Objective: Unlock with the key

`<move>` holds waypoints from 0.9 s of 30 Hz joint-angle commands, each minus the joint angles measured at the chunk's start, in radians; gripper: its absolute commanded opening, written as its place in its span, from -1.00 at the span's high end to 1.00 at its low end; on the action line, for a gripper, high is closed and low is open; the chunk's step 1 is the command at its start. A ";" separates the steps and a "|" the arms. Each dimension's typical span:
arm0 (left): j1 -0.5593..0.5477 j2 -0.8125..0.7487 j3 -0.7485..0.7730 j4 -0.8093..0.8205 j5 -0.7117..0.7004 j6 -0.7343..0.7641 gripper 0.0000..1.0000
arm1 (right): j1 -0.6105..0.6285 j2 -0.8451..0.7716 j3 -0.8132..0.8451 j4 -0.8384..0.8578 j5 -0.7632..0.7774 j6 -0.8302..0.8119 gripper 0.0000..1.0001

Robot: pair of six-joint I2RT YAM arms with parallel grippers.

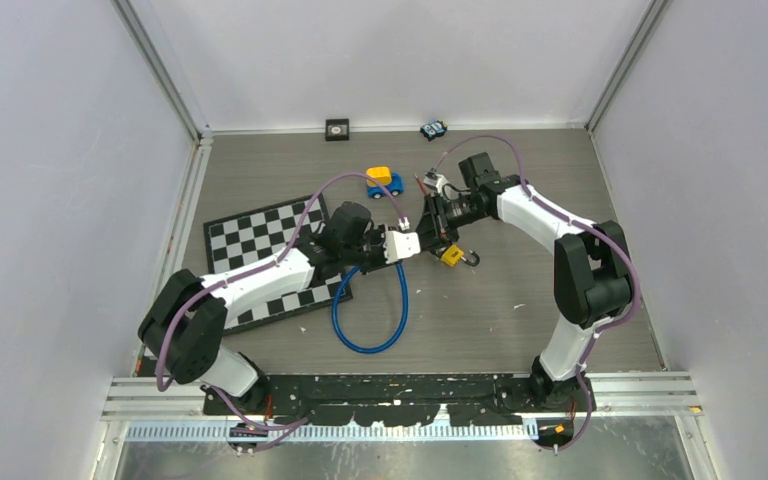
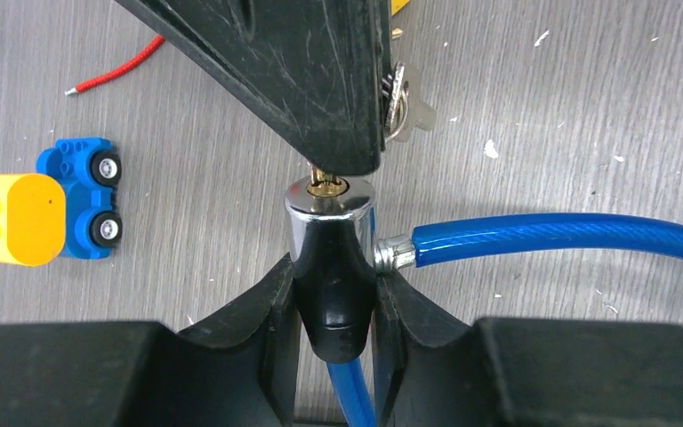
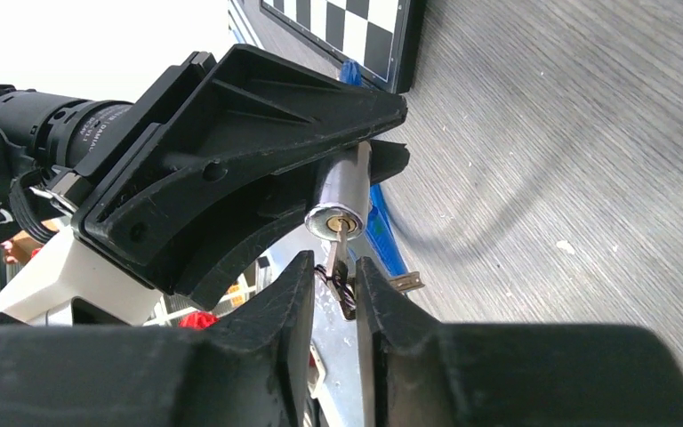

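Left pincer (image 2: pixel 333 294) is seen clamped narrowly on the black body of the lock (image 2: pixel 331 222), which is held near the middle of the counter (image 1: pixel 560 300) with its chrome end turned towards the right pincer (image 3: pixel 336 271). That pincer is drawn narrow, and the head of the key (image 3: pixel 342 242) is loose between its fingers. The key's blade is pushed into the keyhole in the chrome face.

A chessboard (image 1: pixel 260 235) is laid towards the left edge of the counter, partly covered by the left arm. The blue cable (image 1: pixel 370 345) is attached to the lock beside the chrome end. It is looped across the counter towards the near edge, just beside the board's right corner.

A blue and yellow toy car (image 1: pixel 383 181) is parked between the pincers and the far edge, well apart from the lock. A red wire (image 2: pixel 116 73) is lying near the car. Spare keys (image 2: pixel 400 98) are seen hanging beside the right pincer's finger.
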 commanded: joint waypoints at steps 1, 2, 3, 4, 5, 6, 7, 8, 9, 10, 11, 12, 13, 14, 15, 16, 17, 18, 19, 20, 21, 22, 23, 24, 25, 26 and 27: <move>0.004 -0.056 0.021 0.022 0.054 0.035 1.00 | -0.047 -0.014 0.051 -0.080 -0.044 -0.108 0.32; 0.005 -0.058 0.021 0.016 0.058 0.042 1.00 | -0.054 -0.022 0.060 -0.101 -0.040 -0.128 0.26; 0.003 -0.060 0.022 0.008 0.065 0.046 1.00 | -0.060 -0.029 0.071 -0.116 -0.037 -0.146 0.22; 0.004 -0.061 0.023 0.001 0.069 0.051 1.00 | -0.064 -0.035 0.080 -0.125 -0.032 -0.152 0.16; 0.004 -0.062 0.025 -0.005 0.074 0.055 1.00 | -0.064 -0.042 0.085 -0.126 -0.031 -0.152 0.09; 0.004 -0.062 0.026 -0.010 0.076 0.058 1.00 | -0.064 -0.048 0.091 -0.126 -0.027 -0.150 0.05; 0.003 -0.062 0.027 -0.016 0.078 0.062 1.00 | -0.064 -0.053 0.098 -0.126 -0.017 -0.150 0.01; 0.003 -0.063 0.025 -0.018 0.083 0.065 1.00 | -0.064 -0.056 0.102 -0.126 -0.008 -0.149 -0.01; 0.004 -0.064 0.024 -0.022 0.085 0.067 1.00 | -0.065 -0.057 0.108 -0.126 -0.002 -0.148 -0.02; 0.003 -0.066 0.024 -0.026 0.088 0.072 1.00 | -0.064 -0.056 0.112 -0.126 0.001 -0.146 -0.02; 0.003 -0.067 0.023 -0.029 0.089 0.075 1.00 | -0.063 -0.052 0.116 -0.124 0.001 -0.141 -0.01; 0.003 -0.067 0.024 -0.031 0.088 0.078 1.00 | -0.063 -0.048 0.121 -0.122 0.000 -0.136 0.02; 0.003 -0.067 0.024 -0.032 0.087 0.080 1.00 | -0.063 -0.044 0.127 -0.121 -0.001 -0.132 0.06; 0.003 -0.067 0.024 -0.032 0.087 0.081 1.00 | -0.059 -0.041 0.131 -0.121 -0.002 -0.131 0.08; 0.003 -0.066 0.024 -0.033 0.087 0.080 1.00 | -0.056 -0.039 0.133 -0.120 0.001 -0.130 0.09; 0.004 -0.066 0.025 -0.033 0.087 0.080 1.00 | -0.052 -0.037 0.132 -0.118 0.003 -0.130 0.13; 0.003 -0.065 0.027 -0.033 0.088 0.079 1.00 | -0.046 -0.036 0.132 -0.115 0.005 -0.130 0.17; 0.004 -0.063 0.027 -0.033 0.088 0.078 1.00 | -0.040 -0.035 0.130 -0.112 0.010 -0.131 0.22; 0.004 -0.062 0.027 -0.033 0.091 0.075 1.00 | -0.036 -0.033 0.127 -0.111 0.014 -0.135 0.26; 0.004 -0.062 0.028 -0.033 0.092 0.074 1.00 | -0.033 -0.031 0.122 -0.109 0.013 -0.137 0.32; 0.004 -0.062 0.028 -0.033 0.091 0.072 1.00 | -0.030 -0.027 0.118 -0.109 0.010 -0.136 0.38; 0.003 -0.062 0.028 -0.033 0.092 0.072 1.00 | -0.027 -0.024 0.115 -0.109 0.008 -0.137 0.41; 0.003 -0.063 0.028 -0.033 0.091 0.072 1.00 | -0.023 -0.023 0.111 -0.109 0.010 -0.139 0.43; 0.003 -0.062 0.028 -0.033 0.090 0.071 1.00 | -0.019 -0.023 0.104 -0.107 0.012 -0.141 0.43; 0.004 -0.063 0.028 -0.033 0.089 0.071 1.00 | -0.014 -0.025 0.100 -0.107 0.016 -0.143 0.43; 0.004 -0.063 0.028 -0.033 0.088 0.069 1.00 | -0.010 -0.025 0.094 -0.107 0.017 -0.144 0.43; 0.003 -0.063 0.028 -0.032 0.088 0.071 1.00 | -0.007 -0.024 0.091 -0.106 0.018 -0.144 0.43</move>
